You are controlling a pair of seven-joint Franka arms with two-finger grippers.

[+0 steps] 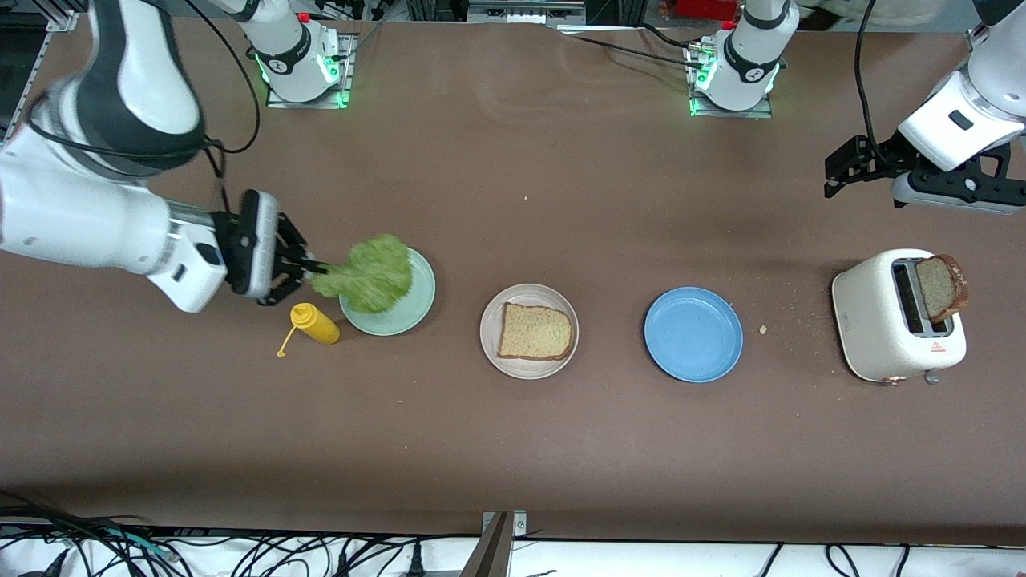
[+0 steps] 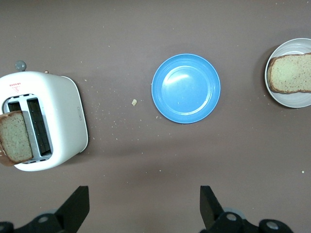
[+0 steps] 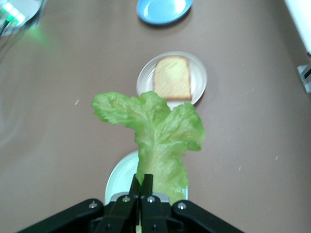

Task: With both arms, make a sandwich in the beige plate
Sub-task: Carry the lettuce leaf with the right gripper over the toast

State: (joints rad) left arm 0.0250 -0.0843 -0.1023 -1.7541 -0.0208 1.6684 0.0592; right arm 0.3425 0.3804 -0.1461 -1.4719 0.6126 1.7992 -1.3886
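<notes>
My right gripper (image 1: 314, 268) is shut on the stem of a ruffled green lettuce leaf (image 1: 369, 272) and holds it above the mint-green plate (image 1: 413, 308); the leaf also shows in the right wrist view (image 3: 158, 136). The beige plate (image 1: 493, 344) sits mid-table with one bread slice (image 1: 535, 331) on it, also seen in the right wrist view (image 3: 171, 77). A second bread slice (image 1: 939, 287) stands up out of the white toaster (image 1: 878, 320). My left gripper (image 1: 838, 170) is open and empty, up over the table at the left arm's end; its fingers (image 2: 77, 204) are wide apart.
A blue plate (image 1: 693, 334) lies between the beige plate and the toaster. A yellow mustard bottle (image 1: 314, 324) lies beside the mint-green plate, under my right gripper. Crumbs lie near the toaster.
</notes>
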